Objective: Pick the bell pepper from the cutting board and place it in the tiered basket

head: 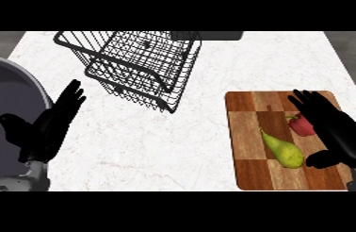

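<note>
Right hand [332, 127] fingers straight over bell pepper [300, 125] – not clasping, left hand [50, 122] resting, fingers straight.

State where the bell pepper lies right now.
In the head view, the bell pepper lies on the cutting board at right, beside the pear, partly under the right hand.
</note>
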`<state>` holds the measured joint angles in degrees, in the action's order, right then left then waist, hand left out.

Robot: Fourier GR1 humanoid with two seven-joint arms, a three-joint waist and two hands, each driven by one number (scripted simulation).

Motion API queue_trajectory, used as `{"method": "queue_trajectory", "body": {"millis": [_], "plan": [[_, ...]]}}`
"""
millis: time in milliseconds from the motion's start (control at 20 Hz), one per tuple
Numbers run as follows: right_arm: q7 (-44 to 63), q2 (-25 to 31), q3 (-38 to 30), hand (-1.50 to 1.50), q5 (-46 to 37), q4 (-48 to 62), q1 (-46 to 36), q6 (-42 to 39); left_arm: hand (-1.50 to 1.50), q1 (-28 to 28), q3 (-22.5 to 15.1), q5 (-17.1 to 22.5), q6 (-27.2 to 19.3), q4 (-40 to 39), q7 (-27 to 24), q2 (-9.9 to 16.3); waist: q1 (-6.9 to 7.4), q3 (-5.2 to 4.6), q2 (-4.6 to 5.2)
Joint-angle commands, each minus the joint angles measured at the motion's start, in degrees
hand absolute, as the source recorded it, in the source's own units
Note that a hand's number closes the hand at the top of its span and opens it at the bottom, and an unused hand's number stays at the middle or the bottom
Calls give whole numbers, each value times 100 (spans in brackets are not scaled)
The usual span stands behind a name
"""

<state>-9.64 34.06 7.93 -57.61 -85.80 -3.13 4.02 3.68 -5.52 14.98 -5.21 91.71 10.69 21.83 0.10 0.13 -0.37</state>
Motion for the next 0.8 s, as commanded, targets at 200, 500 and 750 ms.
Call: {"method": "queue_trajectory", "body": {"millis": [200, 500, 750], "plan": [[232, -312, 229, 150, -712, 325, -174, -379, 0, 452, 239, -49, 177, -591, 99, -246, -38, -16, 44], [-152, -252, 337, 150, -1187, 857, -322, -211, 0, -53, 547, 79, 619, -467, -232, -58, 11, -15, 43], [-519, -303, 162, 150, -1451, 1372, -603, 276, 0, 33, 252, -318, 232, -210, 80, -457, 16, -11, 46]]}}
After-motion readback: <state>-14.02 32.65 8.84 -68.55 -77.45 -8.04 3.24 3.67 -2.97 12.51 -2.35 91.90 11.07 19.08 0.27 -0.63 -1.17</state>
